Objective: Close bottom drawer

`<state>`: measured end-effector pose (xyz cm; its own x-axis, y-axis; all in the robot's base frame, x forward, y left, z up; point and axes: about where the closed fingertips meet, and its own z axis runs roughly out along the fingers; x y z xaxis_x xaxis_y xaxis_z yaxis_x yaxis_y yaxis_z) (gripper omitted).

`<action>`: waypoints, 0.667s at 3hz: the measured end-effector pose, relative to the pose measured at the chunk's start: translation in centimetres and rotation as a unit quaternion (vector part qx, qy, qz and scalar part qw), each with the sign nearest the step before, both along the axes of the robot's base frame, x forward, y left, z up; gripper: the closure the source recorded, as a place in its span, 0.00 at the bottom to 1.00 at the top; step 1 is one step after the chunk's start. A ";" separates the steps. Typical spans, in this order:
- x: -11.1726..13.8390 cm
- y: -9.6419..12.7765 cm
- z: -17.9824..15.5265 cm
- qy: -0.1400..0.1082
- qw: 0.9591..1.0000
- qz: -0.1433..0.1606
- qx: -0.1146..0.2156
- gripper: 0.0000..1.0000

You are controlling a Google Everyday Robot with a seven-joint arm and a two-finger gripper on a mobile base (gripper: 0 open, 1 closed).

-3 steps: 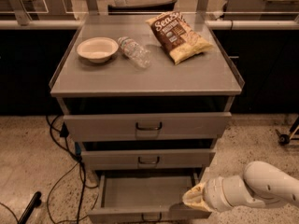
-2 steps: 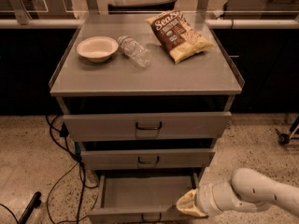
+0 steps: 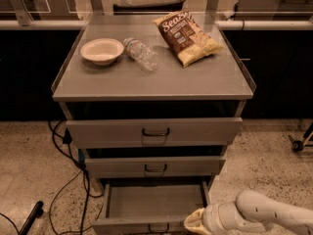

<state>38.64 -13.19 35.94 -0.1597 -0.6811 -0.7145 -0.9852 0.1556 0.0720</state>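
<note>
Step in hand: the bottom drawer [image 3: 152, 202] is judged to be about to be pushed shut; it is pulled well out.
Hand: the hand [image 3: 194, 223] is seen low, beneath the desk's [image 3: 161, 84] front right corner, at the right end of the drawer's front. It is clenched; whether the front is touched or only neared cannot be told.
Push advised: a straight, level push toward the desk's rear edge is called for. It is best applied nearer the handle [image 3: 159, 227] than at the right end, so that the tray is not skewed on its runners.
Finish advised: the push should be carried on until the front sits flush beneath the middle drawer [image 3: 155, 166].
Risk: an off-centre push may jam the tray, and the cables [image 3: 68, 180] on the floor below the desk's left edge are best kept away from.
Drawer position: lowest of three, under the desk's front edge, partly cut off by the frame's bottom.
Drawer look: a shallow grey metal tray, seemingly bare inside, with a narrow front and a small dark bar handle.
</note>
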 end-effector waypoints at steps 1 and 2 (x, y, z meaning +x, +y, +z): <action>0.9 -0.9 -4.7 0.008 1.000 -0.005 0.000 1.00; 0.9 -0.9 -4.7 0.008 1.000 -0.005 0.000 1.00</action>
<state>39.49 -14.06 31.26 -0.1775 -0.6791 -0.7123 -0.9824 0.1655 0.0871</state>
